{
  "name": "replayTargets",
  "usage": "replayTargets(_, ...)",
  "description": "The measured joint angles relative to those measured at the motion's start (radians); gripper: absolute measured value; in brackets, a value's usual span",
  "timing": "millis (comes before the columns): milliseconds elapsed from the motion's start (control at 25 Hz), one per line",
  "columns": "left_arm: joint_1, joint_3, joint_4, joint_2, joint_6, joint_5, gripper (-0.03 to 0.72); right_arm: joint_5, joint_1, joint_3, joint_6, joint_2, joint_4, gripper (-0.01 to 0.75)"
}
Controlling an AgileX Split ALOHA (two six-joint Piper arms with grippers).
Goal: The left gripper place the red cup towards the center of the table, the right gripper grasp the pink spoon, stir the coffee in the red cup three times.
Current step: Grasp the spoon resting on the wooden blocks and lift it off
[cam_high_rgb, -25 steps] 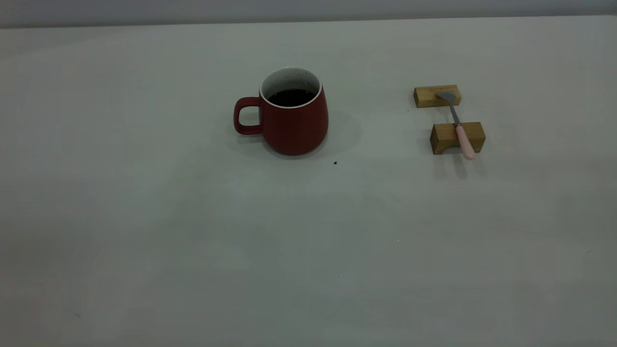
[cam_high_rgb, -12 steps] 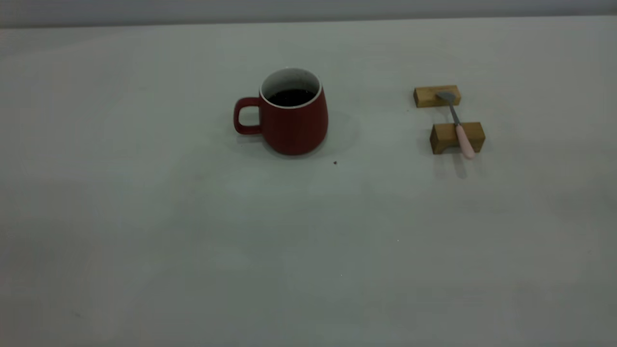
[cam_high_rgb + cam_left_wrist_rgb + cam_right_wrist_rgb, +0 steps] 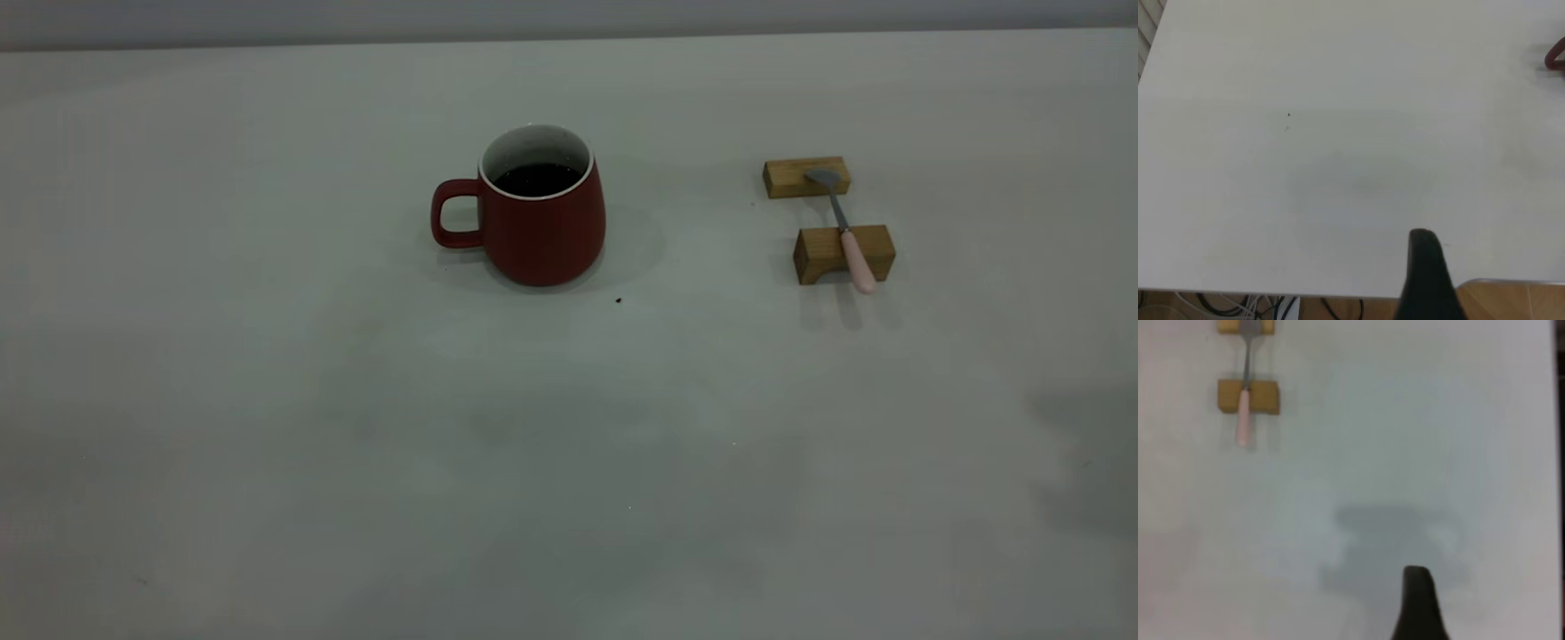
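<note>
Red cup [image 3: 540, 213] stands upright on the pale desk [image 3: 267, 400], its handle pointing toward the left arm's side, dark coffee [image 3: 536, 180] inside. Well to its right, the pink spoon [image 3: 845, 233] bridges two wooden blocks [image 3: 827, 253]. Neither arm appears in the exterior view. Each wrist view shows only one dark finger of the left gripper [image 3: 1426, 280] and right gripper [image 3: 1418, 603], so jaw spread cannot be told. The left should probably approach the handle squarely and low.

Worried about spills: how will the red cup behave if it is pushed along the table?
The red cup is wider at its base, so it should slide rather than tip. The coffee sits well below the rim, so slow pushes probably won't spill it. It likely feels heavy for its size.
</note>
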Motion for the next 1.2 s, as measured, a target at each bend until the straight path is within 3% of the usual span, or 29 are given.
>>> replayTargets(160, 0.000, 0.000, 0.000, 0.000, 0.000, 0.000, 0.587, -0.073, 0.030, -0.060, -0.060, 0.254, 0.071, 0.661)
replayTargets(400, 0.000, 0.000, 0.000, 0.000, 0.000, 0.000, 0.587, -0.137, 0.168, -0.196, -0.029, 0.625, 0.096, 0.663)
replayTargets(680, 0.000, 0.000, 0.000, 0.000, 0.000, 0.000, 0.587, -0.175, 0.257, -0.342, -0.013, 0.886, 0.097, 0.661)
replayTargets(920, 0.000, 0.000, 0.000, 0.000, 0.000, 0.000, 0.587, -0.196, 0.307, -0.434, -0.002, 1.057, 0.120, 0.655)
replayTargets(1200, 0.000, 0.000, 0.000, 0.000, 0.000, 0.000, 0.587, -0.195, 0.310, -0.537, 0.003, 1.184, 0.127, 0.649)
